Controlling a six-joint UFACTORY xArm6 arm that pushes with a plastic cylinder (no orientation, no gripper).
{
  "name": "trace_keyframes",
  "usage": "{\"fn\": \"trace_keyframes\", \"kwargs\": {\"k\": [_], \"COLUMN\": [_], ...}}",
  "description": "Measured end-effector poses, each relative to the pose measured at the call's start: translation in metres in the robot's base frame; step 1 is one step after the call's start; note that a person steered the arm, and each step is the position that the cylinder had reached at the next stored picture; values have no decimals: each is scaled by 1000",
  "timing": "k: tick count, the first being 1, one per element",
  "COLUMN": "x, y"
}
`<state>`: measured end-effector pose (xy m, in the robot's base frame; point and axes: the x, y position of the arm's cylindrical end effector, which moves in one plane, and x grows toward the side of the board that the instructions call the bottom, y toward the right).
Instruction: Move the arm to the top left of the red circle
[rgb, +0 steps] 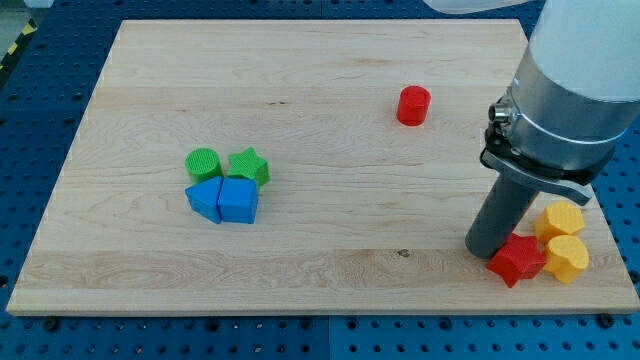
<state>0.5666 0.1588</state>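
Note:
The red circle (413, 105) stands alone on the wooden board (300, 80), right of centre toward the view's top. My tip (487, 248) rests on the board at the view's lower right, well below and to the right of the red circle. It sits just left of a red star (516, 260) and touches or nearly touches it.
Two yellow blocks (559, 219) (567, 258) lie right of the red star by the board's right edge. At the view's left sit a green circle (204, 164), a green star (249, 166) and two blue blocks (206, 198) (239, 201), packed together.

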Motion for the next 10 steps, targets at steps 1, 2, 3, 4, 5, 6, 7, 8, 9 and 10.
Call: {"fn": "trace_keyframes", "kwargs": {"k": [1, 2, 3, 4, 5, 6, 7, 8, 9, 10], "x": [0, 0, -1, -40, -52, -84, -106, -122, -152, -189], "y": [0, 9, 9, 3, 3, -22, -45, -70, -100, -103]}}
